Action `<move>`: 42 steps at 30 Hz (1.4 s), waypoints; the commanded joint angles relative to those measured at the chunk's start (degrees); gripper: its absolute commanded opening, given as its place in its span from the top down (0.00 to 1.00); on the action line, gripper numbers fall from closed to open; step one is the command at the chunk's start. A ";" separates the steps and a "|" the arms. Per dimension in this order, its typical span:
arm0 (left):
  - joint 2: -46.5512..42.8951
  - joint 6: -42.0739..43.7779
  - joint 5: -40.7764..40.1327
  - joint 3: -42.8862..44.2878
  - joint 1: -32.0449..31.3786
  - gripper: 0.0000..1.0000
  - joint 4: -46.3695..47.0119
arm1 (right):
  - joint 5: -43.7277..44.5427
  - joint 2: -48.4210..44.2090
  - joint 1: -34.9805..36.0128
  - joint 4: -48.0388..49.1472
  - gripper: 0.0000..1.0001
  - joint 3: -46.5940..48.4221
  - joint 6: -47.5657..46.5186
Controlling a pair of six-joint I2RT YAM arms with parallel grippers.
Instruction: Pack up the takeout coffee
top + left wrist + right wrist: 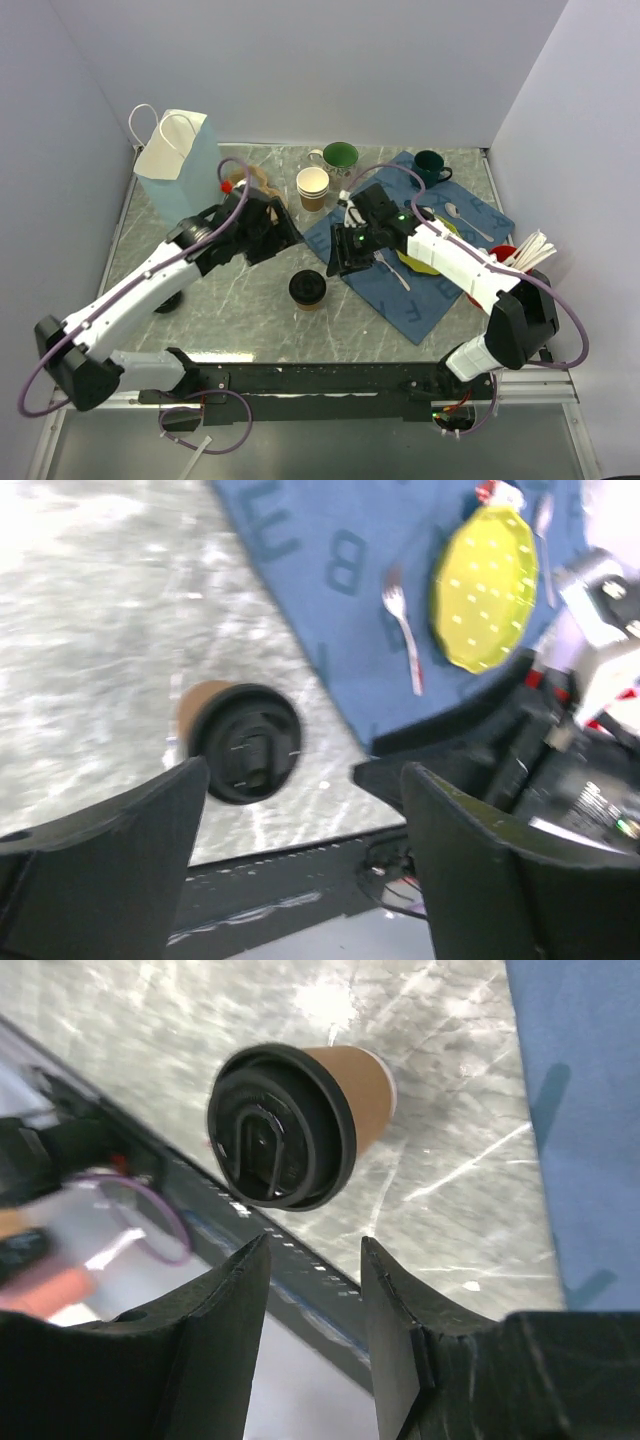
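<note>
Got takeout coffee [307, 288] upright near worktop's [230, 310] front edge, blue placemat [440, 300] just beside; left hand [305, 772] gaping, right hand [315, 1250] partly open, both empty.

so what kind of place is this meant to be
Likely a lab bench staged as a cafe counter: a lidded takeout coffee, a paper bag and a green mug on a marble-look table.

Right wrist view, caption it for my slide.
Open, empty right gripper near the lidded takeout coffee, which stands on the marble table beside a blue mat.
</note>
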 commanded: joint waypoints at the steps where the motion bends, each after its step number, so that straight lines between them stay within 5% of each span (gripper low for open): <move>1: -6.96 -1.90 -7.72 -6.17 -0.16 0.10 -2.75 | 7.88 -0.81 5.73 -2.42 0.51 3.48 -6.21; 5: -8.99 -5.60 -10.28 -10.58 0.28 0.00 -6.87 | 6.39 -0.91 8.55 0.40 0.51 3.39 -11.58; 12: -10.83 -12.28 -14.50 -16.74 0.36 0.03 -12.51 | 9.81 1.73 11.80 0.14 0.50 6.28 -11.76; 16: -14.69 -13.34 -14.07 -22.18 0.36 0.03 -10.05 | 17.18 5.59 12.33 -4.86 0.47 10.32 -7.64; 21: -21.37 -9.90 -6.60 -28.33 0.36 0.02 1.28 | 14.04 8.76 11.62 -7.94 0.46 14.11 -4.47; 29: -25.07 -9.39 -8.17 -29.58 0.36 0.03 1.12 | 4.72 2.09 13.12 1.19 0.47 5.68 -13.32; 42: -25.51 -8.24 -14.14 -27.82 0.45 0.04 -3.10 | 6.91 4.28 16.19 3.49 0.48 5.93 -21.96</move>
